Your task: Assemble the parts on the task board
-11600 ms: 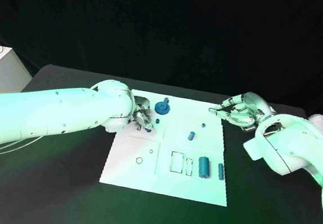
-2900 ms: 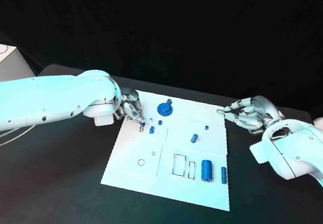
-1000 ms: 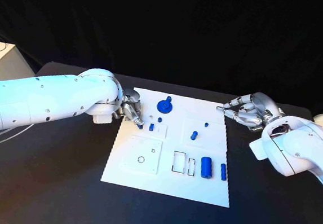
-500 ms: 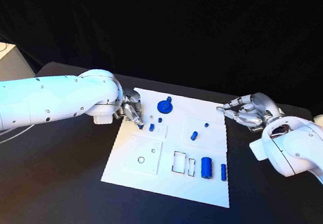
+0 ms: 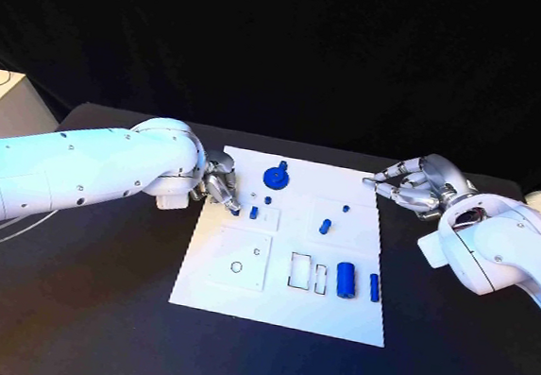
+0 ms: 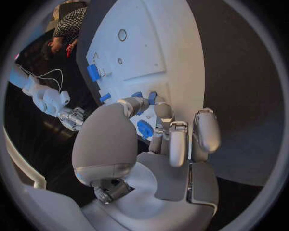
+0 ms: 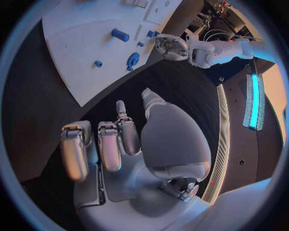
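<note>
While the left hand point(image 5: 221, 187) pinches a small blue part point(image 5: 253, 212) at the task board's point(image 5: 279, 294) far left, the right hand point(image 5: 408, 183), fingers curled on nothing, hovers off its far-right corner.

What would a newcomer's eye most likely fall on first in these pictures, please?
Probably the white task board in the middle of the black table, dotted with small blue parts; the round blue one near its far edge stands out most. Next come the two silver hands: the left hand at the board's left edge beside a small blue part, and the right hand off the board's far right corner.
</note>
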`<act>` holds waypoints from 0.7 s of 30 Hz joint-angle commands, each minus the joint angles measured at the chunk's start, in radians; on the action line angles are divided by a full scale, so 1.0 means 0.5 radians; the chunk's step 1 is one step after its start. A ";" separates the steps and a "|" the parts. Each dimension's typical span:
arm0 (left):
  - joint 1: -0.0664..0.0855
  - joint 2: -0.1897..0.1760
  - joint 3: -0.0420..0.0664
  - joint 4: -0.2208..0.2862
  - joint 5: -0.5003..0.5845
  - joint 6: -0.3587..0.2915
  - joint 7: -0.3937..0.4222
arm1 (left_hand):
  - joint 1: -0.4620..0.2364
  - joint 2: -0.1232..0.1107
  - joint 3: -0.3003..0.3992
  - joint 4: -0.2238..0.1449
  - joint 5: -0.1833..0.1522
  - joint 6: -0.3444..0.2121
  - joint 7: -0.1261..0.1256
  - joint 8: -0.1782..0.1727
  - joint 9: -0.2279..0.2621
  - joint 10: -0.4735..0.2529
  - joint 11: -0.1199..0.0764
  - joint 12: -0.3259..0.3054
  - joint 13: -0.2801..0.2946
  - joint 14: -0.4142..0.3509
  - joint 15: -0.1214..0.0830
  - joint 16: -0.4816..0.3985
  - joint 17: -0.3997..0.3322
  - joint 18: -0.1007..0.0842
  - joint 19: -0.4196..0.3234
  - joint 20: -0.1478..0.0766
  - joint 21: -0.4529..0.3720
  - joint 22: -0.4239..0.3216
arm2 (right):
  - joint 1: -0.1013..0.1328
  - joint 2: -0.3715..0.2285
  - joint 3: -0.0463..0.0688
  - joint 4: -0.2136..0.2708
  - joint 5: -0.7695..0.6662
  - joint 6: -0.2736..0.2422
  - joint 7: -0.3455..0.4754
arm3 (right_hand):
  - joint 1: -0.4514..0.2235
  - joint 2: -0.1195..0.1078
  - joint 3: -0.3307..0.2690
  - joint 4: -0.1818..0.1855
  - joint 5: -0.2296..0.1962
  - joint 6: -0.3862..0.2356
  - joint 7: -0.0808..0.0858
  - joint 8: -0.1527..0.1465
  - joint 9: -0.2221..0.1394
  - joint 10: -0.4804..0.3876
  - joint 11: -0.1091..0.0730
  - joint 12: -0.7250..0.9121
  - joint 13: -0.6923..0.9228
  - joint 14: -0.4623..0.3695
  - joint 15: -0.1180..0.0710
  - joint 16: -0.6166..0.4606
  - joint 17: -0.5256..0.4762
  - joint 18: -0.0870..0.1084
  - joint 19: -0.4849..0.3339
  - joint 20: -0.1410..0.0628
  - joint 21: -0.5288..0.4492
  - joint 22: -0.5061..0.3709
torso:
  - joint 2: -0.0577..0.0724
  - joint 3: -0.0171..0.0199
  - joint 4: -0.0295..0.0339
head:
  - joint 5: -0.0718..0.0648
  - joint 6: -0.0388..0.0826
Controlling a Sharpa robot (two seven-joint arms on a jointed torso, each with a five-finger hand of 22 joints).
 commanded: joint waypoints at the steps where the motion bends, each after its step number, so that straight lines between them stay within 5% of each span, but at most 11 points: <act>1: -0.010 0.005 -0.003 0.006 -0.012 0.011 0.004 | 0.004 0.020 0.497 -0.505 0.006 0.011 -0.001 -0.006 -0.004 0.010 -0.006 0.007 0.000 0.204 -0.011 0.007 0.527 -0.024 0.010 0.003 0.011 0.003 | -0.002 0.000 0.000 0.002 -0.010 0.013 0.020 | 0.006 0.013 -0.010 -0.001 -0.002 -0.013 -0.001 0.006 -0.001 -0.006 -0.004 0.000 0.221 0.190 0.010 -0.011 0.443 -0.025 0.203 0.005 -0.010 0.517 | 0.000 0.0005 0.000 | 0.000 0.000; 21: -0.021 0.008 -0.005 0.020 -0.016 0.043 -0.012 | 0.002 0.021 0.500 -0.508 0.005 0.014 -0.001 -0.010 -0.005 0.012 -0.007 0.006 0.000 0.204 -0.012 0.007 0.527 -0.024 0.009 0.001 0.011 0.002 | -0.003 -0.002 0.000 0.003 -0.010 0.015 0.020 | 0.011 0.018 -0.018 -0.001 -0.003 -0.012 -0.002 0.008 -0.001 -0.002 -0.005 0.004 0.223 0.191 0.009 -0.010 0.444 -0.025 0.203 0.004 -0.008 0.518 | -0.001 0.0014 -0.001 | 0.002 -0.004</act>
